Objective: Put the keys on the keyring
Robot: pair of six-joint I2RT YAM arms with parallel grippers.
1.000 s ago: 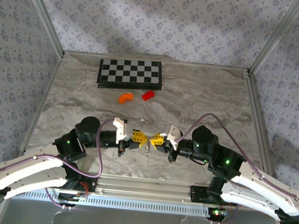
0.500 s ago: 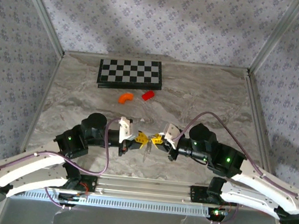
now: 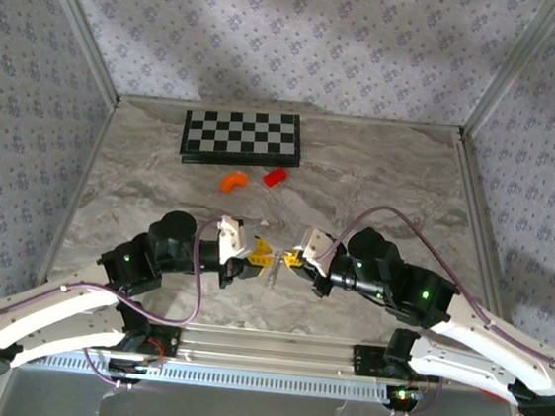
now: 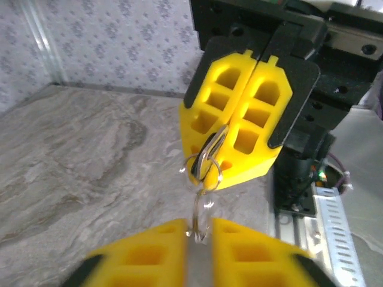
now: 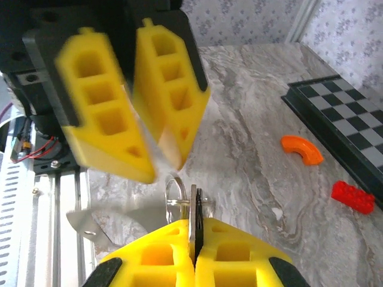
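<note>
Two grippers meet tip to tip: my right gripper (image 3: 294, 260) is pinched shut on the keyring (image 4: 205, 170), which hangs down from those pads in front of my left gripper (image 3: 258, 254), its fingers a little apart; whether they touch the metal I cannot tell. I count one keyring of linked loops, and no key I can separate from it. My judgement: the right arm has it, so the left is letting go.

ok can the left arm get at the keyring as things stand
Probably yes. The left gripper is right at the keyring, fingers slightly parted with its lower loop hanging in front of them. The right gripper, shut on the upper loop, faces it, and nothing else lies between them.
</note>
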